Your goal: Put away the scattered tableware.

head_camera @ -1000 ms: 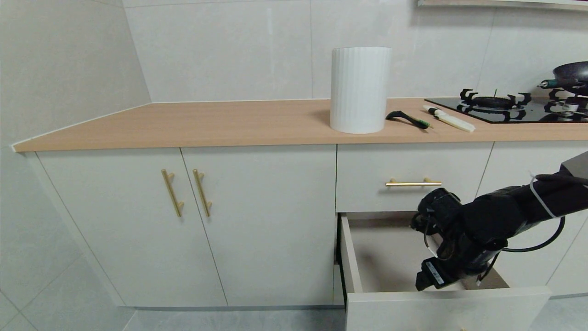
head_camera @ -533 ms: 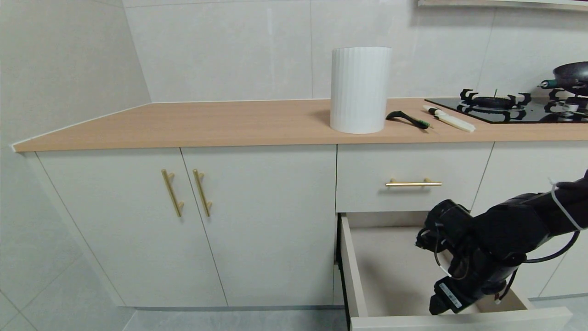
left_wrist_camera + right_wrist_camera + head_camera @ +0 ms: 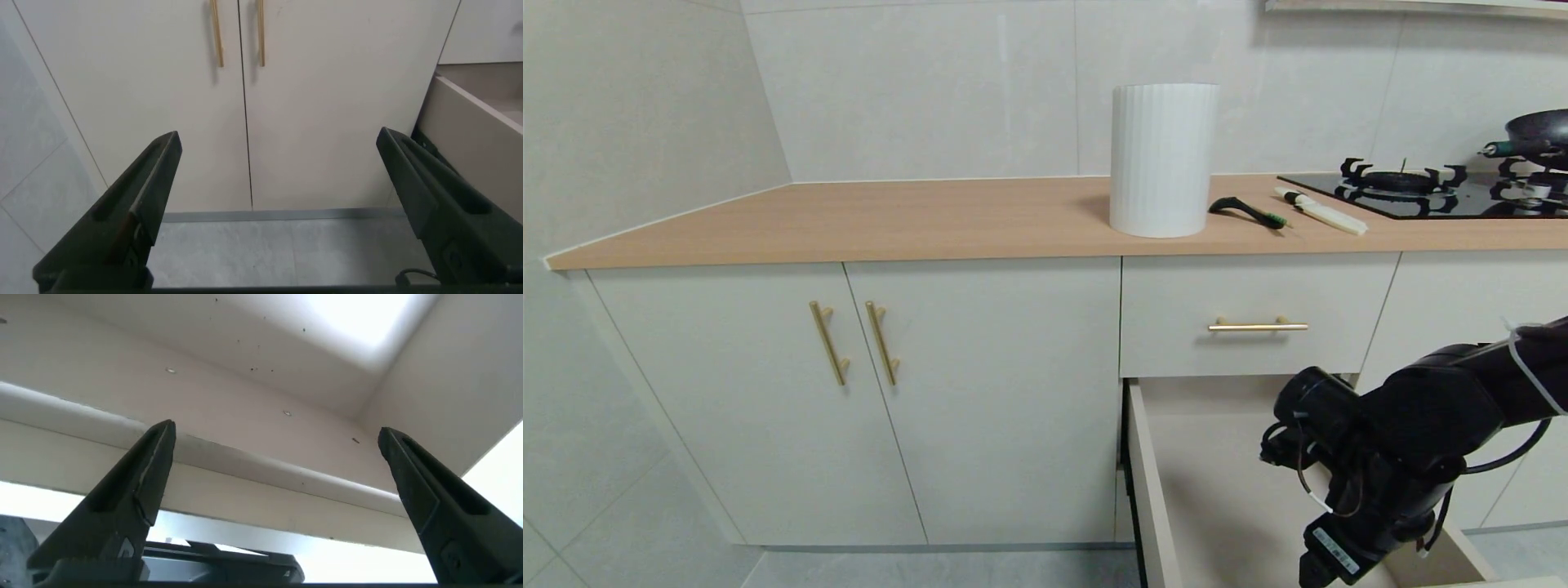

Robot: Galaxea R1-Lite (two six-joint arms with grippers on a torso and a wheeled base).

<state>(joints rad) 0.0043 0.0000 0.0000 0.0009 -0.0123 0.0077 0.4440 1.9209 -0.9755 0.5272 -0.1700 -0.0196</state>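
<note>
On the wooden counter lie a black-handled utensil and a white-handled utensil, between a tall white ribbed canister and the stove. Below them the lower drawer stands pulled far out, with a bare floor. My right arm reaches down into it near its front. In the right wrist view my right gripper is open, facing the drawer's inner panel. My left gripper is open and holds nothing, low in front of the cabinet doors.
The shut upper drawer, with its brass handle, is just above the open one. Double cabinet doors with brass handles are to the left. A dark pan sits on the stove. The open drawer's side shows beside the grey floor.
The lower drawer has slid farther out toward me, and its front panel has dropped below the head view. My right arm came back with it.
</note>
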